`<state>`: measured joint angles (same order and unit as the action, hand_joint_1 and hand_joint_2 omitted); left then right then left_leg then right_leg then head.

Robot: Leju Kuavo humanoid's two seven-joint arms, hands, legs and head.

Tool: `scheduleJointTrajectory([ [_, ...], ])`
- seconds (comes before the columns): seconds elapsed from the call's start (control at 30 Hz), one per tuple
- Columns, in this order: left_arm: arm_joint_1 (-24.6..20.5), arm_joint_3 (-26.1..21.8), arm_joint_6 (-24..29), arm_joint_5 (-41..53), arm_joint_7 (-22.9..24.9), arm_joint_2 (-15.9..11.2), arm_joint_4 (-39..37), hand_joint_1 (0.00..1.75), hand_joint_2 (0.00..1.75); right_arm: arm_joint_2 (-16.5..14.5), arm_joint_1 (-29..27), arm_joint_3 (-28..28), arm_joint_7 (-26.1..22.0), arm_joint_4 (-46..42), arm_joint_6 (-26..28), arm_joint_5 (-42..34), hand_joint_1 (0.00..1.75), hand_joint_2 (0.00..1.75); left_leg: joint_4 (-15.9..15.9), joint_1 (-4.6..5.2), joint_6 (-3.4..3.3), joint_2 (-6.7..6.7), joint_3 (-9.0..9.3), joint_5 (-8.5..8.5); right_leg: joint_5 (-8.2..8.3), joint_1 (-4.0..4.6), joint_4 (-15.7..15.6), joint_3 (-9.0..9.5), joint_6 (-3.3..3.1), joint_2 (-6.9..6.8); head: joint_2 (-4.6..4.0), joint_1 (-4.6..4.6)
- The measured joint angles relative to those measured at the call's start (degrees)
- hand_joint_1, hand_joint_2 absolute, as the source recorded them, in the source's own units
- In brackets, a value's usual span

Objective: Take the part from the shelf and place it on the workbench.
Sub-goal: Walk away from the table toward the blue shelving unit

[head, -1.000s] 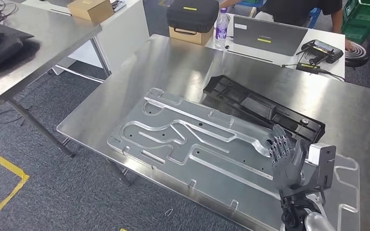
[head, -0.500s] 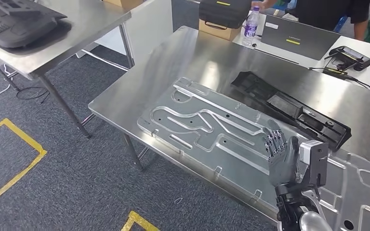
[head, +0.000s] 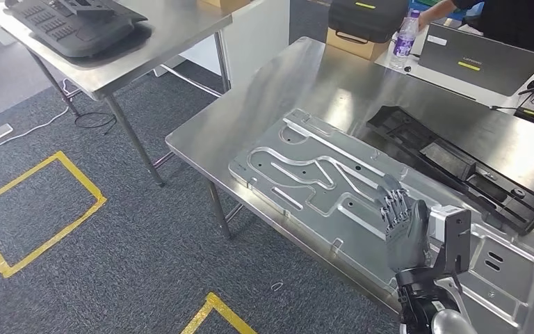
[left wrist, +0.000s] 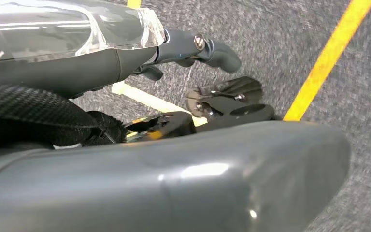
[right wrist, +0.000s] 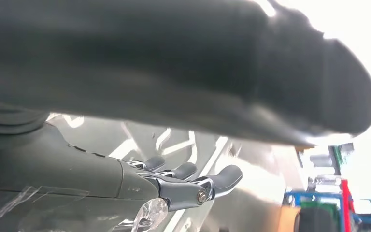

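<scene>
Right hand (head: pixel 401 229) raised upright over the near edge of the workbench (head: pixel 306 87), fingers (head: pixel 391 204) extended and apart, nothing held. Left hand (left wrist: pixel 193 48) hangs toward the carpet with its yellow floor tape (left wrist: pixel 328 58), fingers extended, nothing in it. One black plastic part (head: pixel 459 167) lies flat on the workbench, beyond the right hand and apart from it, beside one large machined aluminium plate (head: pixel 334 181). One second black part (head: pixel 76 24) sits on the steel side table (head: pixel 153 49).
</scene>
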<state>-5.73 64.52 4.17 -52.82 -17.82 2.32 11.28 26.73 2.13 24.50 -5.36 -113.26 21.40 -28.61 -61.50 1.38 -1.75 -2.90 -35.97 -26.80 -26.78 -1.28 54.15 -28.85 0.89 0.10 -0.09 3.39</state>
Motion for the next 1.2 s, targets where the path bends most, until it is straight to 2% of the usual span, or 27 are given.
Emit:
scheduleJointTrajectory([
  [0.07, -0.1, 0.0, 0.0, 0.0, -0.2, 0.0, 0.0, 0.00, 0.00, -0.1, -0.2, 0.0, 0.0, -0.1, 0.0, 0.1, 0.00, 0.00, -7.8, -1.11, 1.19, 1.55, -3.48, -3.41, 0.08, -0.08, 0.0, -0.17, -0.01, -1.46, 0.00, 0.19],
  [0.1, -0.2, 0.0, 0.0, 0.0, -0.2, 0.0, 0.0, 0.00, 0.00, -0.1, -0.2, 0.1, 0.0, -0.1, -0.1, 0.2, 0.00, 0.00, -9.8, -1.57, 1.60, 1.89, -4.29, -3.85, 0.09, -0.14, 0.0, -0.20, 0.04, -2.20, 0.00, 0.20],
  [0.13, -0.2, 0.0, 0.0, 0.0, -0.2, 0.0, 0.0, 0.00, 0.00, -0.1, -0.2, 0.1, 0.0, -0.1, -0.1, 0.3, 0.00, 0.00, -9.4, -1.91, 1.91, 2.18, -3.89, -3.18, 0.09, -0.22, 0.0, -0.18, 0.14, -2.91, 0.00, 0.21],
  [0.17, -0.2, 0.0, 0.0, 0.1, -0.2, 0.0, 0.0, 0.00, 0.00, -0.1, -0.2, 0.1, 0.0, -0.1, -0.1, 0.4, 0.00, 0.00, -6.6, -2.15, 2.13, 2.58, -2.29, -1.61, 0.06, -0.32, 0.0, -0.13, 0.29, -3.57, 0.00, 0.21],
  [0.2, -0.1, 0.0, 0.0, 0.1, -0.2, -0.1, 0.0, 0.00, 0.00, -0.1, -0.2, 0.1, 0.0, -0.2, -0.2, 0.5, 0.00, 0.00, -2.1, -2.28, 2.23, 3.43, 0.24, 0.42, 0.02, -0.41, 0.0, -0.03, 0.50, -4.21, 0.00, 0.21],
  [0.27, 0.1, 0.0, 0.0, 0.1, -0.2, -0.1, 0.0, 0.00, 0.00, -0.2, -0.2, 0.1, 0.0, -0.3, -0.2, 0.6, 0.00, 0.00, 5.4, -1.91, 1.74, 5.16, 4.11, 2.89, -0.04, -0.40, 0.0, 0.11, 1.18, -5.19, 0.00, 0.20],
  [0.3, 0.2, 0.0, 0.0, 0.1, -0.2, -0.1, 0.0, 0.00, 0.00, -0.2, -0.2, 0.1, 0.0, -0.4, -0.2, 0.6, 0.00, 0.00, 7.1, -1.65, 1.25, 5.62, 4.77, 3.24, -0.04, -0.36, 0.0, 0.12, 1.60, -5.62, 0.00, 0.20],
  [0.37, 0.3, 0.0, 0.0, 0.1, -0.2, -0.1, 0.0, 0.00, 0.00, -0.2, -0.2, 0.1, 0.0, -0.6, -0.2, 0.6, 0.00, 0.00, 7.2, -1.21, 0.15, 4.88, 4.23, 3.28, 0.03, -0.30, -0.2, 0.13, 2.48, -6.55, 0.00, 0.18],
  [0.4, 0.3, 0.0, 0.0, 0.1, -0.2, -0.1, 0.0, 0.00, 0.00, -0.2, -0.2, 0.1, 0.0, -0.7, -0.2, 0.7, 0.00, 0.00, 7.4, -1.28, -0.35, 4.35, 4.15, 3.46, -0.14, -0.41, -0.1, 0.17, 2.88, -6.52, 0.00, 0.16],
  [0.47, 0.3, 0.0, 0.0, 0.1, -0.2, -0.1, 0.0, 0.00, 0.00, -0.2, -0.1, 0.1, 0.0, -0.8, -0.2, 0.9, 0.00, 0.00, 7.9, -1.40, -1.37, 3.28, 4.19, 4.01, -2.16, -0.57, 2.4, -0.71, 3.22, -4.39, 0.00, 0.01],
  [0.53, 0.2, 0.0, 0.0, 0.1, -0.2, 0.0, 0.0, 0.00, 0.00, -0.2, -0.3, 0.1, 0.0, -0.9, -0.2, 1.1, 0.00, 0.00, 8.1, -1.26, -2.16, 2.24, 4.08, 4.32, -6.47, -0.48, 9.7, -3.94, 3.01, -1.42, 0.00, -0.19],
  [0.57, 0.2, 0.0, 0.0, 0.1, -0.2, 0.0, 0.0, 0.00, 0.00, -0.2, -0.4, 0.1, 0.0, -0.9, -0.2, 1.3, 0.00, 0.00, 8.0, -1.08, -2.42, 1.61, 3.94, 4.41, -8.33, -0.35, 13.9, -5.88, 2.90, -0.76, 0.00, -0.25],
  [0.6, 0.2, 0.0, 0.0, 0.1, -0.2, 0.0, 0.0, 0.00, 0.00, -0.2, -0.5, 0.1, 0.1, -0.9, -0.2, 1.4, 0.00, 0.00, 8.0, -0.90, -2.56, 0.91, 3.81, 4.47, -9.19, -0.20, 16.8, -7.24, 2.81, -0.46, 0.00, -0.28],
  [0.63, 0.2, 0.0, 0.0, 0.1, -0.2, 0.0, 0.0, 0.00, 0.00, -0.2, -0.6, 0.1, 0.1, -0.9, -0.2, 1.6, 0.00, 0.00, 7.9, -0.76, -2.62, 0.15, 3.71, 4.55, -8.87, -0.09, 17.5, -7.62, 2.72, -0.34, 0.00, -0.29],
  [0.67, 0.2, 0.0, 0.0, 0.1, -0.2, 0.0, 0.0, 0.00, 0.00, -0.2, -0.6, 0.1, 0.1, -0.9, -0.2, 1.8, 0.00, 0.00, 7.8, -0.67, -2.63, -0.64, 3.67, 4.61, -7.33, -0.03, 15.6, -6.74, 2.59, -0.18, 0.00, -0.29],
  [0.7, 0.1, 0.0, 0.0, 0.1, -0.2, 0.0, 0.0, 0.00, 0.00, -0.2, -0.5, 0.1, 0.2, -0.9, -0.2, 2.0, 0.00, 0.00, 7.6, -0.64, -2.59, -1.41, 3.64, 4.63, -5.14, -0.03, 11.8, -4.89, 2.44, 0.35, 0.00, -0.29],
  [0.77, 0.0, 0.0, 0.0, 0.1, -0.2, 0.0, 0.0, 0.00, 0.00, -0.2, -0.5, 0.1, 0.3, -0.9, -0.3, 2.3, 0.00, 0.00, 7.0, -0.51, -2.34, -2.88, 3.25, 4.59, -1.99, -0.14, 4.0, -1.23, 2.12, 2.91, 0.00, -0.28],
  [0.8, -0.1, 0.0, 0.0, 0.1, -0.2, 0.1, 0.0, 0.00, 0.00, -0.2, -0.5, 0.1, 0.3, -1.0, -0.3, 2.5, 0.00, 0.00, 6.7, -0.49, -2.11, -3.50, 2.90, 4.62, -1.41, -0.18, 1.9, -0.33, 1.99, 3.82, 0.00, -0.28],
  [0.83, -0.1, 0.0, 0.0, 0.0, -0.2, 0.1, 0.0, 0.00, 0.00, -0.2, -0.5, 0.2, 0.3, -1.0, -0.3, 2.7, 0.00, 0.00, 6.5, -0.51, -1.81, -4.12, 2.53, 4.72, -1.40, -0.12, 1.1, -0.10, 1.86, 4.18, 0.00, -0.27],
  [0.9, -0.1, 0.0, 0.0, 0.0, -0.3, 0.0, 0.0, 0.00, 0.00, -0.2, -0.4, 0.3, 0.4, -1.2, -0.4, 2.9, 0.00, 0.00, 6.4, -0.70, -1.15, -4.83, 1.95, 4.95, -1.09, -0.07, 0.8, -0.16, 1.44, 2.72, 0.00, -0.29],
  [0.93, -0.1, 0.0, 0.0, 0.0, -0.3, 0.0, 0.0, 0.00, 0.00, -0.2, -0.3, 0.3, 0.4, -1.2, -0.4, 3.0, 0.00, 0.00, 5.8, -0.67, -0.77, -3.97, 1.57, 4.58, -0.95, -0.13, 0.7, -0.11, 1.19, 1.98, 0.00, -0.25],
  [0.97, -0.1, 0.0, 0.0, 0.0, -0.3, 0.0, 0.0, 0.00, 0.00, -0.2, -0.3, 0.4, 0.4, -1.3, -0.4, 3.2, 0.00, 0.00, 4.2, -0.71, -0.31, -2.53, 0.76, 3.62, -0.84, -0.27, 0.6, -0.06, 0.95, 1.21, 0.00, -0.15],
  [1.03, -0.1, 0.0, 0.0, 0.0, -0.3, 0.0, 0.0, 0.00, 0.00, -0.2, -0.4, 0.5, 0.4, -1.6, -0.4, 3.5, 0.00, 0.00, -2.5, -1.00, 0.72, 0.76, -2.42, 0.14, -0.85, -0.38, 0.6, 0.04, 0.73, -0.26, 0.00, 0.08],
  [1.1, -0.2, 0.0, 0.0, 0.0, -0.3, 0.0, 0.0, 0.00, 0.00, -0.2, -0.4, 0.5, 0.5, -1.7, -0.4, 3.8, 0.00, 0.00, -9.9, -1.70, 1.46, 1.84, -6.07, -2.53, -0.96, -0.44, 0.6, 0.08, 0.72, -1.79, 0.00, 0.15],
  [1.13, -0.2, 0.0, 0.0, 0.0, -0.3, 0.0, 0.0, 0.00, 0.00, -0.3, -0.4, 0.5, 0.5, -1.7, -0.4, 3.9, 0.00, 0.00, -11.2, -1.98, 1.71, 2.08, -6.72, -2.51, -1.04, -0.52, 0.6, 0.13, 0.80, -2.55, 0.00, 0.17],
  [1.17, -0.3, 0.0, 0.0, -0.1, -0.3, 0.0, 0.0, 0.00, 0.00, -0.3, -0.4, 0.6, 0.5, -1.7, -0.4, 4.0, 0.00, 0.00, -10.0, -2.19, 1.88, 2.34, -6.11, -1.44, -1.16, -0.63, 0.6, 0.26, 0.93, -3.25, 0.00, 0.18],
  [1.2, -0.2, 0.0, 0.0, -0.1, -0.3, 0.0, 0.0, 0.00, 0.00, -0.3, -0.4, 0.6, 0.5, -1.7, -0.4, 4.2, 0.00, 0.00, -6.7, -2.30, 1.95, 2.90, -4.38, 0.33, -1.32, -0.74, 0.6, 0.45, 1.12, -3.91, 0.00, 0.19],
])
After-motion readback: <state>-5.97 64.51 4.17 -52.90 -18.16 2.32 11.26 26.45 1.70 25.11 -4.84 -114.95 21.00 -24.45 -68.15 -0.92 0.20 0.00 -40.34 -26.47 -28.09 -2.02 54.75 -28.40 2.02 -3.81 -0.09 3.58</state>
